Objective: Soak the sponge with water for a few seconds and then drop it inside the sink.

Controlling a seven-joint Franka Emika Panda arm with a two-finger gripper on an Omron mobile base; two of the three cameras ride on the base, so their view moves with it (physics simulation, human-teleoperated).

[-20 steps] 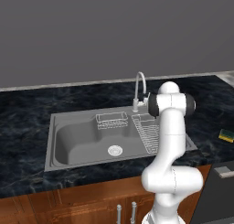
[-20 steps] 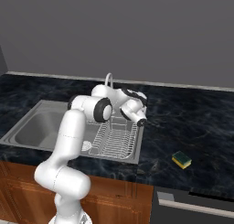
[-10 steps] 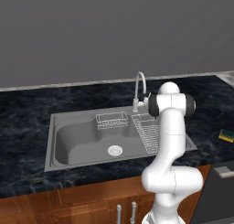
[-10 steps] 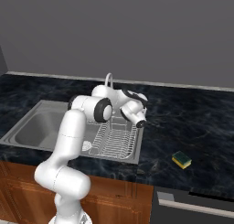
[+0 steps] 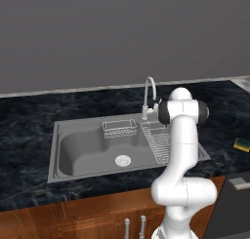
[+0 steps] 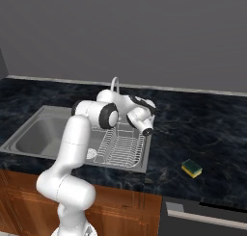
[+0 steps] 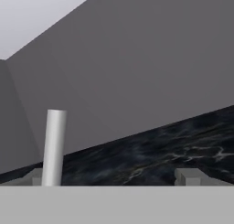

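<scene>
Sponge (image 6: 192, 168) on counter right of sink (image 5: 78, 155) | dish rack (image 6: 120, 146) between | gripper (image 6: 147, 131) jaws: cannot tell

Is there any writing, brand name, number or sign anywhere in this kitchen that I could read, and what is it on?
None: no text, label, number or sign can be read anywhere.
The sponge, the sink, the faucet, the dish rack and the cabinet fronts are all plain.
</scene>
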